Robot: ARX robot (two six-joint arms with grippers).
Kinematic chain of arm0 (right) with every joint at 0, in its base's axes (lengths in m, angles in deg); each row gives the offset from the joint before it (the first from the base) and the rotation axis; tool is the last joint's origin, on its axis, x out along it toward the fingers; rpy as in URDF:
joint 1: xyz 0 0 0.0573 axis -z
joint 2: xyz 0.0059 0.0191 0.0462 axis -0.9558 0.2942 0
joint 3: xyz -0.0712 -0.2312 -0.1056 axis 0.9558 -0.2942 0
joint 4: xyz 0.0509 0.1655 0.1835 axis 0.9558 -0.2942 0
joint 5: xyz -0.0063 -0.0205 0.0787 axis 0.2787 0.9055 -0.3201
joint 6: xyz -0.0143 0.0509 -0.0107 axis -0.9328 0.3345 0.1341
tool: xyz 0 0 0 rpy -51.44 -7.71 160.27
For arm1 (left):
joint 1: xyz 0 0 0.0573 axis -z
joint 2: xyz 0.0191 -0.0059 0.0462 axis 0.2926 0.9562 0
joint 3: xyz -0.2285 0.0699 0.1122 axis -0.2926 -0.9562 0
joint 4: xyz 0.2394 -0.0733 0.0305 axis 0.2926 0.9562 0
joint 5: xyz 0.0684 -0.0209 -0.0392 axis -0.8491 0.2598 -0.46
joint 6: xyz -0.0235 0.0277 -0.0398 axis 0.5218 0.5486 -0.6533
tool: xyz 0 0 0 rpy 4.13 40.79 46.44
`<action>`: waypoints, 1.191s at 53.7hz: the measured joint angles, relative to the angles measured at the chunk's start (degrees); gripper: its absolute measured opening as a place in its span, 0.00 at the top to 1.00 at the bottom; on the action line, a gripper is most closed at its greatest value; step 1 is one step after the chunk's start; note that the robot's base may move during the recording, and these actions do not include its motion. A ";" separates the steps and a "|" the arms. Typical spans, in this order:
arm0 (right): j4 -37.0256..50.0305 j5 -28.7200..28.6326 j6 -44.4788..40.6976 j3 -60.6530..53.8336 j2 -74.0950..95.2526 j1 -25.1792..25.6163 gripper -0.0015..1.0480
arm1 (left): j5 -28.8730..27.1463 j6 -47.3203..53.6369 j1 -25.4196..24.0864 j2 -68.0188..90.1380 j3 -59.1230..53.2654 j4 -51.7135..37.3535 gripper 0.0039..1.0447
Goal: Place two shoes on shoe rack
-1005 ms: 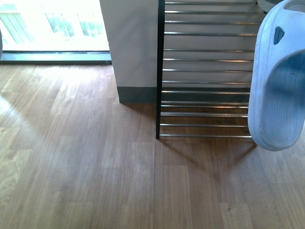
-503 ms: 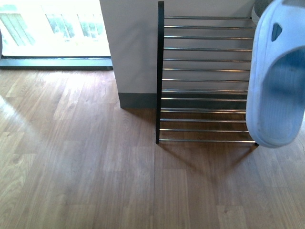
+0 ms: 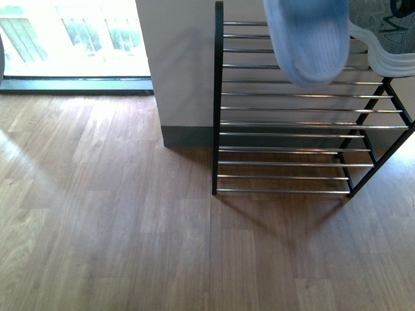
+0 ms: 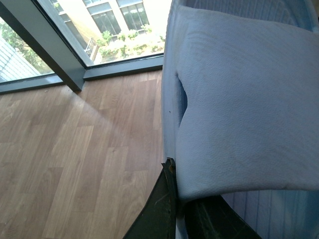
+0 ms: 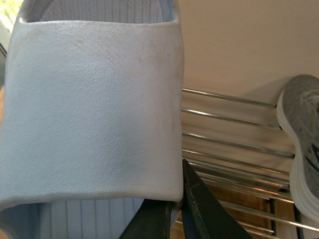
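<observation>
left claw [image 4: 175,191], right claw [image 5: 173,199] each pinch a light blue rubber slide sandal [image 4: 239,109] | risk: small edge pinch slips, sandal falls between bars of black chrome-bar shoe rack [image 3: 218,97]

Front view: right sandal [image 3: 305,45] blurred, cut by top edge; grey sneaker [image 3: 389,39], shoe rack [image 3: 285,123] cut at top right. Wrist views: straps of left sandal [image 4: 239,109], right sandal hide only tips of left gripper [image 4: 180,199], right gripper [image 5: 175,201]
</observation>
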 joint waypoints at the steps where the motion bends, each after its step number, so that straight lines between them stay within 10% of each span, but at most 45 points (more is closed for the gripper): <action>1: -1.44 0.42 -0.46 2.05 1.29 -0.26 0.98 | 0.00 0.00 0.00 0.00 0.00 0.00 0.99; 35: -46.07 16.02 -8.83 72.52 47.32 3.32 0.98 | 0.00 0.00 0.00 0.00 0.00 0.00 0.99; 64: -57.18 20.04 -13.27 93.48 58.82 6.82 0.98 | 0.00 0.00 0.00 0.00 0.00 0.00 0.99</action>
